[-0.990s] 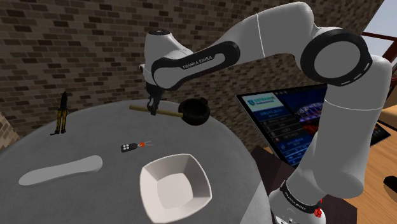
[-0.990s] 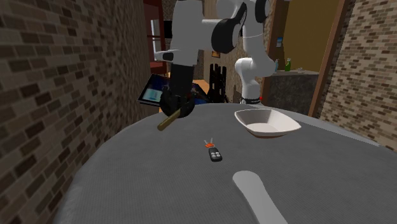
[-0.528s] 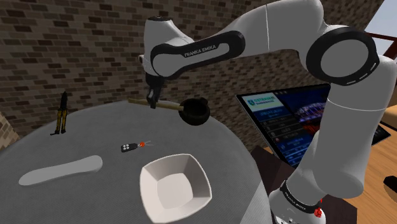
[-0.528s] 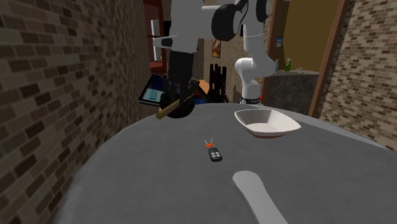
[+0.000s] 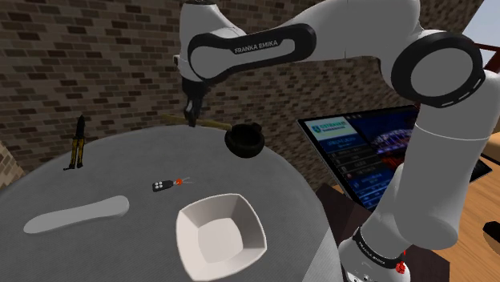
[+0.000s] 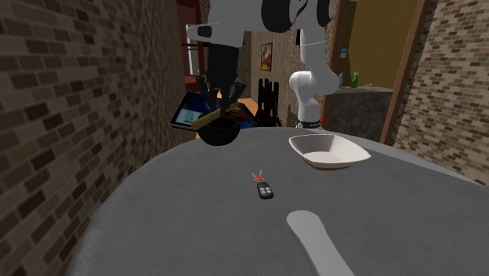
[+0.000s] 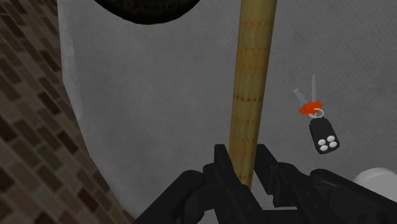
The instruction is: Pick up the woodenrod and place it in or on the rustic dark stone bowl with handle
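Note:
A tan wooden rod [image 5: 202, 122] hangs level in the air above the grey table [image 5: 120, 168], clasped by my black gripper [image 5: 191, 120]. In the wrist view the rod [image 7: 253, 76] runs straight out from between my fingers [image 7: 222, 167], and my gripper [image 7: 244, 173] is shut on its middle part. The dark stone bowl [image 5: 244, 141] stands on the table just beyond the rod's far tip. In the second exterior view the rod [image 6: 209, 118] is held slanted just above the bowl [image 6: 217, 132]. The bowl's rim [image 7: 143, 9] shows beside the rod's far end.
A black car key with a red tag [image 5: 166, 185] lies mid-table. A white square bowl [image 5: 220, 235] sits near the front edge, a flat white oblong [image 5: 76, 214] toward the shoulder view's left, and a dark upright tool [image 5: 77, 141] at the far left. A screen [image 5: 364, 156] stands beside the table.
My gripper has risen with the rod, lifting it well off the table. The rod has drawn up to sit above the dark bowl's side.

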Controlling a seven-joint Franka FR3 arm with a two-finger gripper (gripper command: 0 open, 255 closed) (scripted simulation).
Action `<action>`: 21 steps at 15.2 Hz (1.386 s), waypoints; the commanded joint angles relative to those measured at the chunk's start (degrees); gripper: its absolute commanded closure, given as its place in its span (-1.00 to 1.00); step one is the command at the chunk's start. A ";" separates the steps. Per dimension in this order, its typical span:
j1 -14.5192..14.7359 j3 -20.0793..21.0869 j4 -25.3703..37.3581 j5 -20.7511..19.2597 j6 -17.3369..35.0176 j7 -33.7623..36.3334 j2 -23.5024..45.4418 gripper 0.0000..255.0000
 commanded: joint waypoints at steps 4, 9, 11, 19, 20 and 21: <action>-3.10 -1.25 -8.13 1.94 2.07 -4.64 -6.48 1.00; -6.39 -3.55 -16.93 4.01 4.20 -10.86 -13.57 1.00; -7.58 -4.71 -19.91 4.68 4.78 -13.47 -16.09 1.00; -10.43 -8.11 -27.88 5.81 7.95 -20.19 -21.09 1.00; -10.43 -8.11 -28.41 5.79 8.71 -20.16 -20.86 1.00; -10.44 -8.11 -28.93 5.77 9.48 -20.14 -20.61 1.00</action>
